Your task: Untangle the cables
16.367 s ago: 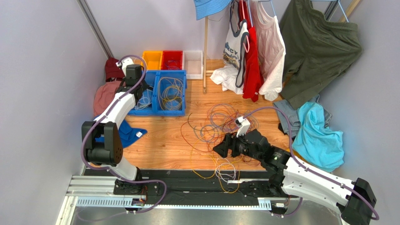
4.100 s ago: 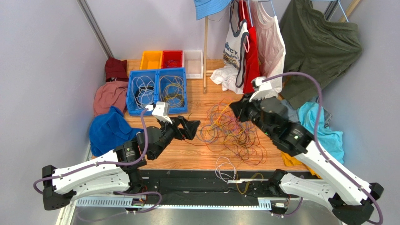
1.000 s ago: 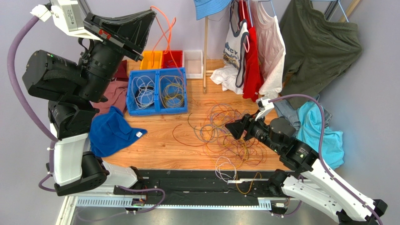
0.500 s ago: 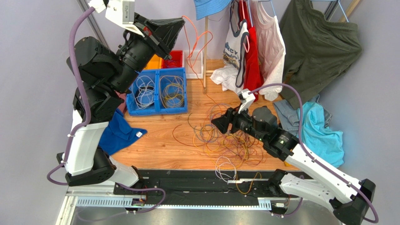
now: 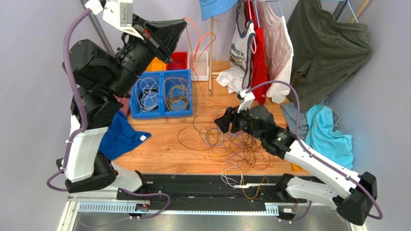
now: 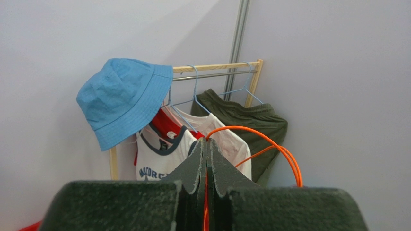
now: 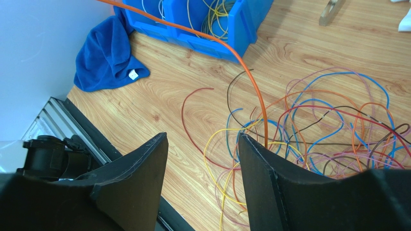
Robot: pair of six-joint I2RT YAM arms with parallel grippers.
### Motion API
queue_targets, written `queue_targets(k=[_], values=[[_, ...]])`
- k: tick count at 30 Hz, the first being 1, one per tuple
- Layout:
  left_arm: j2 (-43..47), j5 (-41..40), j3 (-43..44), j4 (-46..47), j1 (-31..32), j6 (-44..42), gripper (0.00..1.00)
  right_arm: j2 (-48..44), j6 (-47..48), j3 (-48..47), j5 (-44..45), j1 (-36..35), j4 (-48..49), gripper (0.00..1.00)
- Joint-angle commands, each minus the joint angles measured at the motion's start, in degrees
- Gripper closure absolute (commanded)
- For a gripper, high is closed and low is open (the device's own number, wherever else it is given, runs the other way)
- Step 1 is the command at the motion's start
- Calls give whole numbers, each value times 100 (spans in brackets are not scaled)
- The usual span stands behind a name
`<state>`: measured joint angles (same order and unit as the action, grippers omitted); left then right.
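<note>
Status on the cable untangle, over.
Left gripper shut on orange cable, held high. Right gripper open above the tangle. Orange cable's lower end runs into tangle, not free.

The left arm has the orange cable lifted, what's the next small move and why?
Probably close the right pincer on the orange cable: the left one is shut on the cable, whose lower part runs down into the tangle beside the open right pincer, so it isn't free yet.

A robot lab cell staged as a home corner: plain grey partition walls, aluminium rail near, clothes rack far right, plastic bins far left.
</note>
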<state>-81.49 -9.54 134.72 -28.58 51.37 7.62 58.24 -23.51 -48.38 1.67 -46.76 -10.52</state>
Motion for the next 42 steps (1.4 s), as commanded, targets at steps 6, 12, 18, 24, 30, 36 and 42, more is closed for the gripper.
queue_targets(k=[6,12,18,24,30,36,42], values=[[90,-337,-138,-95,13,-217,100,-822,22,-31,228,-8,-178,40],[55,-163,-182,-87,13,-85,100,-762,110,83,351,-8,-152,40],[63,-57,-174,-78,13,-23,100,-305,-4,127,176,0,164,40],[99,-22,-226,-130,13,3,100,126,-49,13,61,-8,472,40],[248,-100,-428,-166,13,56,100,285,-14,-83,324,-8,499,100],[1099,-837,-2420,194,4,380,100,-400,232,-968,360,-17,-193,100],[1908,-918,-5477,748,-40,1355,25,-471,663,-2639,456,-8,-1538,100]])
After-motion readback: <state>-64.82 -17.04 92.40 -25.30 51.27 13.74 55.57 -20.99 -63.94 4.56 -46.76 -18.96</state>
